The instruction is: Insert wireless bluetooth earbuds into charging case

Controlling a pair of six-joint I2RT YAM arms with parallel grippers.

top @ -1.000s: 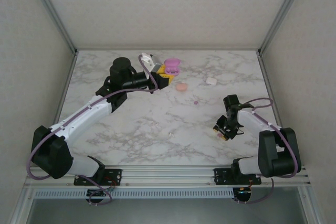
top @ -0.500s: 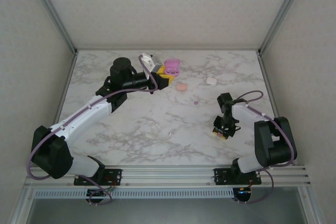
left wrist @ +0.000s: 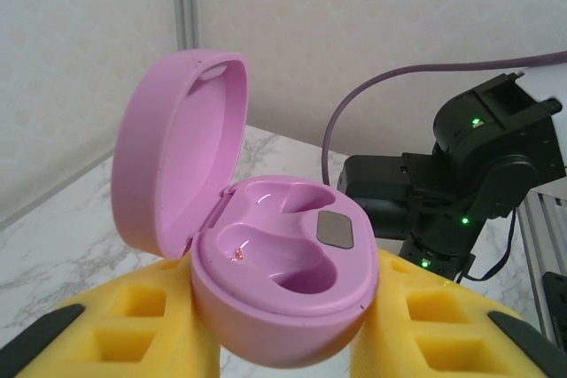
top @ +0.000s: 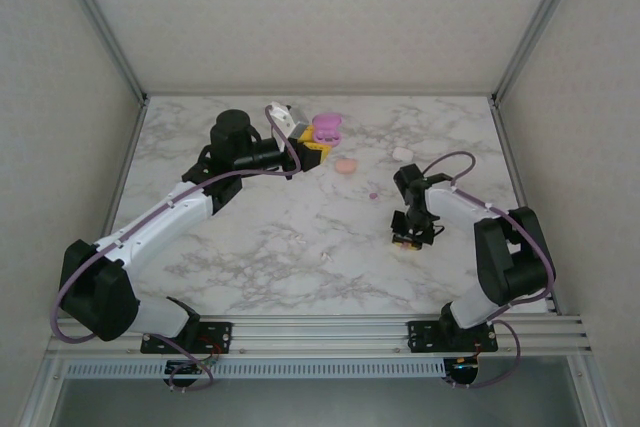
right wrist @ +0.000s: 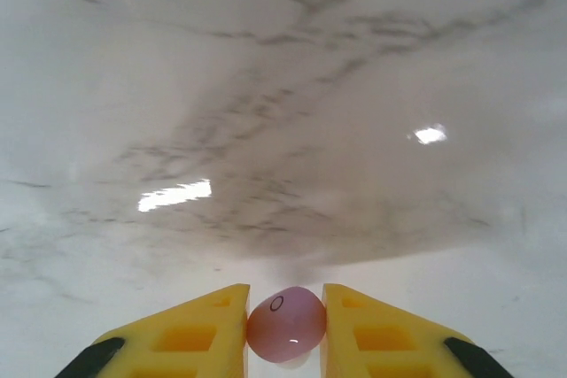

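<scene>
An open purple charging case (left wrist: 283,281) with two empty sockets and its lid tipped back sits between the yellow fingers (left wrist: 115,329) of my left gripper (left wrist: 283,329), which is shut on it. From above, that case (top: 327,128) is at the back of the table, held by the left gripper (top: 314,146). A purple earbud (right wrist: 285,325) is pinched between the yellow fingertips of my right gripper (right wrist: 285,329), just above the marble. Seen from above, the right gripper (top: 406,240) is right of centre. Another tiny purple earbud (top: 373,193) lies on the table.
A peach case (top: 346,165) and a white case (top: 403,154) lie at the back, right of the held case. A whitish bud (top: 325,258) rests near the centre front. The right arm (left wrist: 478,157) rises behind the held case. Walls enclose the marble table (top: 250,237).
My right arm has swung left and farther from its base, and its jaws have shut on the purple earbud. The left arm and the case have stayed still.
</scene>
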